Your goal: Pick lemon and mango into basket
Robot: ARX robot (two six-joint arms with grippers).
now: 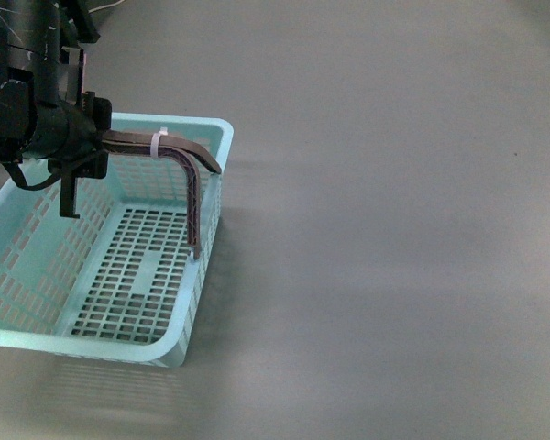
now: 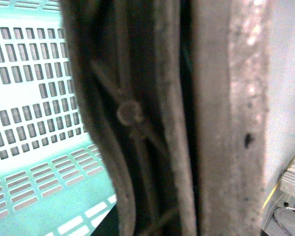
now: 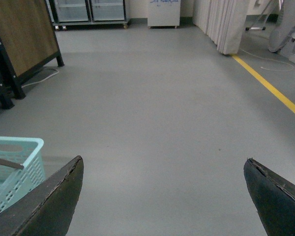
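The light aqua basket [image 1: 198,125] hangs above the grey floor at the left of the front view, and nothing lies on its slotted floor. My left gripper [image 1: 97,149] is shut on its brown handle [image 1: 185,152], beside a white zip tie [image 1: 156,143], holding the handle raised over the basket. The left wrist view is filled by that handle [image 2: 152,123] seen close and blurred, with the basket [image 2: 54,164] behind it. My right gripper [image 3: 163,160] hangs open over bare floor, nothing between its fingers; a corner of the basket [image 3: 20,145] shows beside it. The lemon and the mango are out of view.
In the right wrist view a wooden board on a black stand [image 3: 20,39] is off to one side. A yellow floor line [image 3: 271,87] and white curtains [image 3: 229,24] are on the other. Glass-door cabinets [image 3: 88,10] line the far wall. Grey floor [image 1: 394,229] spreads right of the basket.
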